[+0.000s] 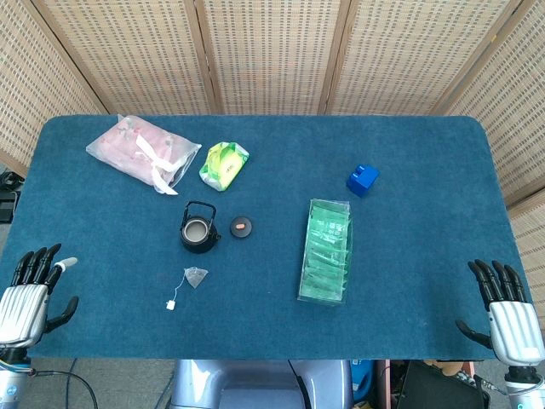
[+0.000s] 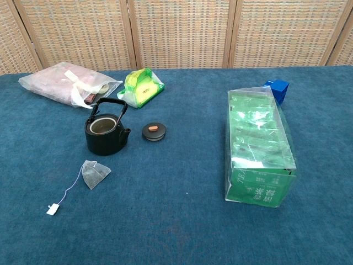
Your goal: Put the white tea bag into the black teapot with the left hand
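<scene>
The black teapot (image 1: 198,230) (image 2: 106,132) stands lidless at the table's middle left, handle upright. Its lid (image 1: 242,227) (image 2: 154,132) lies just to its right. The white tea bag (image 1: 196,276) (image 2: 94,174) lies on the cloth in front of the teapot, its string trailing to a small tag (image 1: 171,304) (image 2: 53,209). My left hand (image 1: 30,294) hovers over the near left table edge, fingers spread, holding nothing, well left of the tea bag. My right hand (image 1: 507,311) hovers over the near right edge, fingers spread and empty. The chest view shows neither hand.
A pink plastic bag (image 1: 142,152) (image 2: 66,84) and a green-yellow packet (image 1: 224,164) (image 2: 143,87) lie behind the teapot. A green tea box in clear wrap (image 1: 326,250) (image 2: 258,146) lies right of centre. A small blue box (image 1: 362,180) (image 2: 277,89) sits beyond it.
</scene>
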Robot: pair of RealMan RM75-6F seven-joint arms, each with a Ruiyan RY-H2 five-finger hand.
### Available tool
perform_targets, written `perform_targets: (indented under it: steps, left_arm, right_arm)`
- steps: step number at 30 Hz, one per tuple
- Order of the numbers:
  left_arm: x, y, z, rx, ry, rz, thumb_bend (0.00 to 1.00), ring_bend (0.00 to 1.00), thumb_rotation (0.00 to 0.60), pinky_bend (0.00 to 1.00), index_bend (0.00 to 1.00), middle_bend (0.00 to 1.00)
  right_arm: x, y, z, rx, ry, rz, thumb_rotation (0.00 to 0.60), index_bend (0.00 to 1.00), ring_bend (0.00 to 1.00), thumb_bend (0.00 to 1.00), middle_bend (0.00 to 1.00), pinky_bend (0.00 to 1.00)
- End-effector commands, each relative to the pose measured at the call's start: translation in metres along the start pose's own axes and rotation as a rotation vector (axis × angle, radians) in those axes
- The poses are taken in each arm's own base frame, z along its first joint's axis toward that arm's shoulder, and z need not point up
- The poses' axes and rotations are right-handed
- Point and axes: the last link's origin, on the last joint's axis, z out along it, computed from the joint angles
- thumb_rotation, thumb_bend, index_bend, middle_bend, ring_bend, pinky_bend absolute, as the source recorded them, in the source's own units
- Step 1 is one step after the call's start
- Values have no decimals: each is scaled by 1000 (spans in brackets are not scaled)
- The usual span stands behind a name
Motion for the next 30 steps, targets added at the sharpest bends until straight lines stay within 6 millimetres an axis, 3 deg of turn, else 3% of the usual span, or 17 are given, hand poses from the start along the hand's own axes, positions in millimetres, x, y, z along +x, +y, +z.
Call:
perform_targets:
  steps: [1, 17, 30]
  left_arm:
    - [0, 0, 0, 1, 1, 0, 378, 0, 600, 0, 213, 75]
    - [3, 1, 5, -9, 15, 8, 379, 0, 600, 0, 221, 76]
    - [-5, 15, 19, -103, -50, 84, 378, 0, 600, 0, 394, 76]
  right_arm:
    - [0, 0, 0, 0, 0, 0, 600, 115, 34, 123, 182, 100]
    - [1, 2, -3, -11, 7, 1, 600, 115, 34, 123, 182, 100]
    - [1, 3, -2, -12, 9, 2, 600, 115, 34, 123, 182, 100]
